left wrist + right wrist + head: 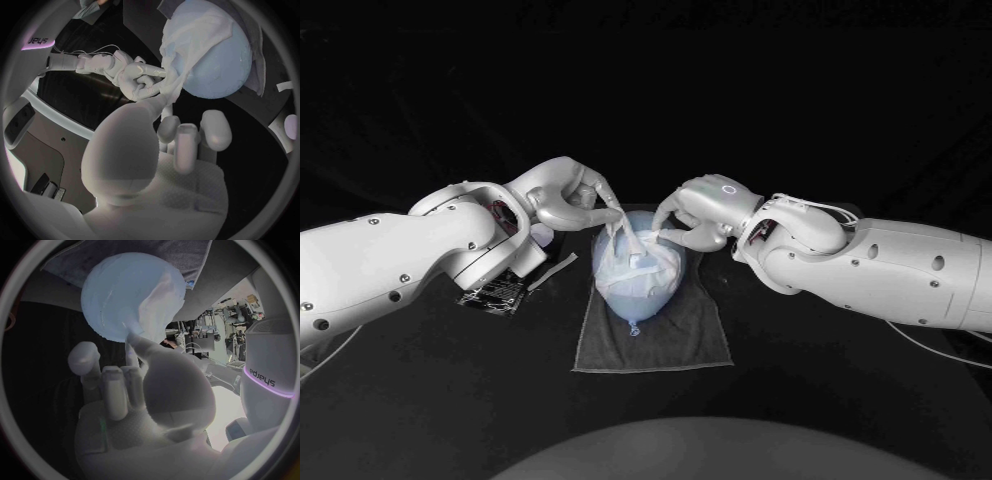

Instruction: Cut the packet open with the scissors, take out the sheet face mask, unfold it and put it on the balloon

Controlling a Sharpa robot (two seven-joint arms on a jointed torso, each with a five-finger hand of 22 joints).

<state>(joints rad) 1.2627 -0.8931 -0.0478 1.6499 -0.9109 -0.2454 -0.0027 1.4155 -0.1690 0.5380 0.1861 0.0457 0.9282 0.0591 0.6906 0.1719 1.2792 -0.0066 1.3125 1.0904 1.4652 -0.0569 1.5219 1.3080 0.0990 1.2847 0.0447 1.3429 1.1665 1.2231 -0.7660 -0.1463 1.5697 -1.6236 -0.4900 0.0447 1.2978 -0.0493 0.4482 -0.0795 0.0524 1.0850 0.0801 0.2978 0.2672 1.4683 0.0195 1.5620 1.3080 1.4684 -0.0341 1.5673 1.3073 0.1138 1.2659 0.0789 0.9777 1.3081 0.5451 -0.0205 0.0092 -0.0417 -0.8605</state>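
A pale blue balloon lies on a grey towel, its knot toward me. The white sheet mask is draped over the balloon's far half, partly bunched. My left hand reaches down from the left and pinches the mask's upper edge. My right hand pinches the mask from the right, close beside it. In the left wrist view my left hand points its thumb at the mask on the balloon, next to the right hand. In the right wrist view my right hand holds the mask against the balloon.
Left of the towel, under my left arm, lies a dark flat item with printing, partly hidden. A white strip lies beside it. The towel's near part is bare; black table lies all round.
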